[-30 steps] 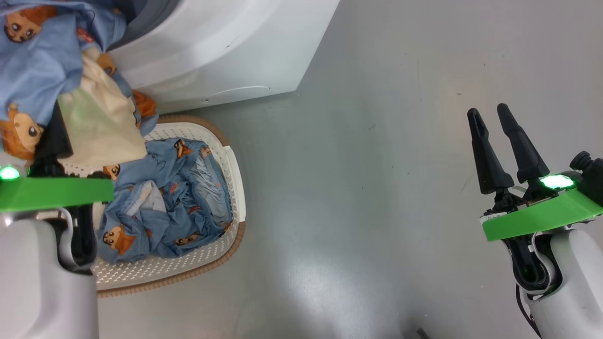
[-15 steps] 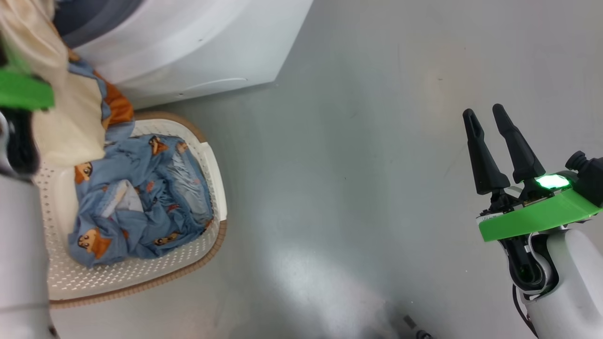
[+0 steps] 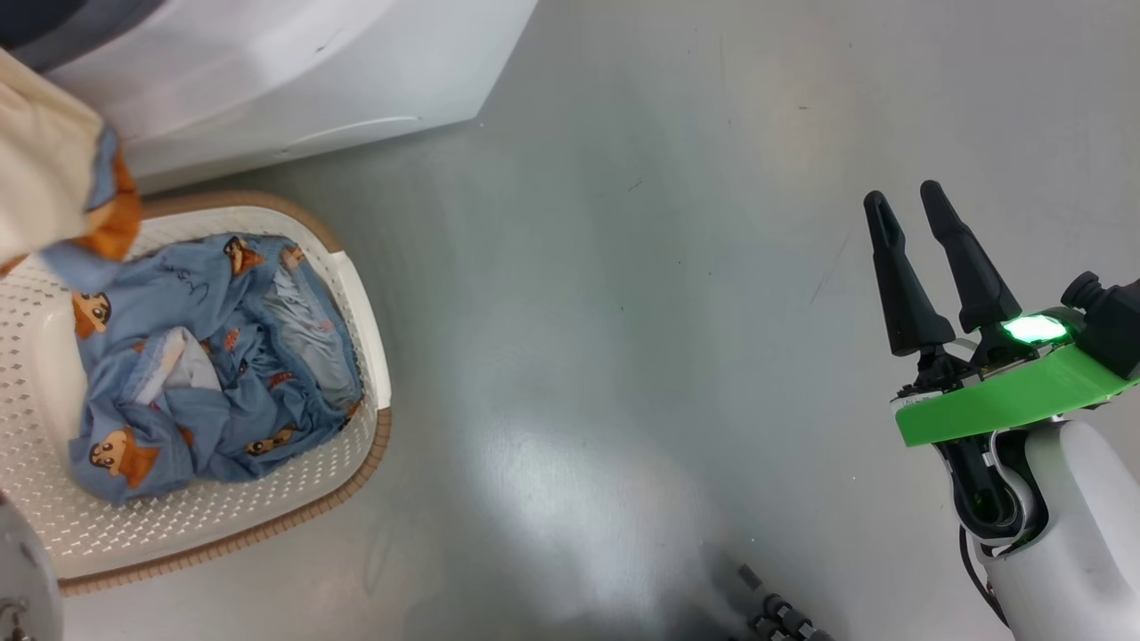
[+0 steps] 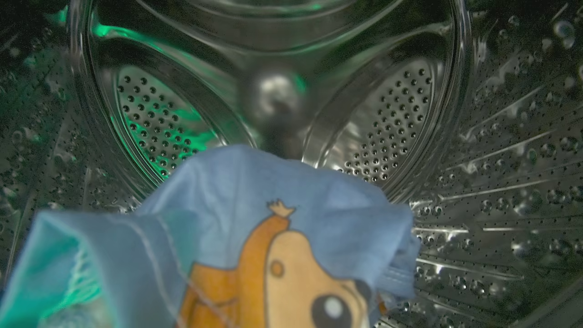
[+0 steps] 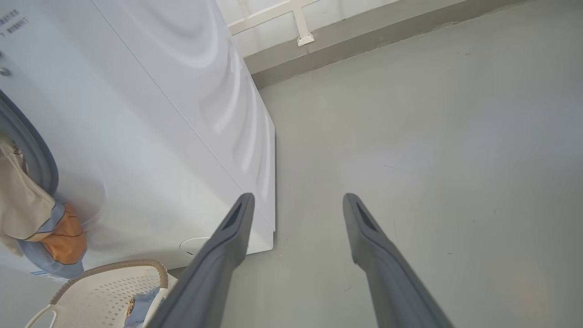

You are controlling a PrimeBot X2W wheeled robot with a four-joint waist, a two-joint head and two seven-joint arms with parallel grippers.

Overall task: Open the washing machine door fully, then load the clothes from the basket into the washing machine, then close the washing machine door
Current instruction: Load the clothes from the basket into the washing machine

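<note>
Some clothes (image 5: 32, 214) partly in washing machine (image 5: 159, 114)

1 washer (image 3: 267, 80), 1 drum (image 4: 410, 114) in it. 1 basket (image 3: 367, 356). Clothes in 2 lots: 1 garment (image 3: 44, 178) hanging at the washer mouth, 1 big printed face on it in the left wrist view; 1 heap (image 3: 205, 356) in the basket, number of pieces can't tell, at least 3 printed faces on it. 1 right hand (image 3: 903, 192), 2 fingers (image 3: 899, 285). 1 grey floor (image 3: 623, 267).
</note>
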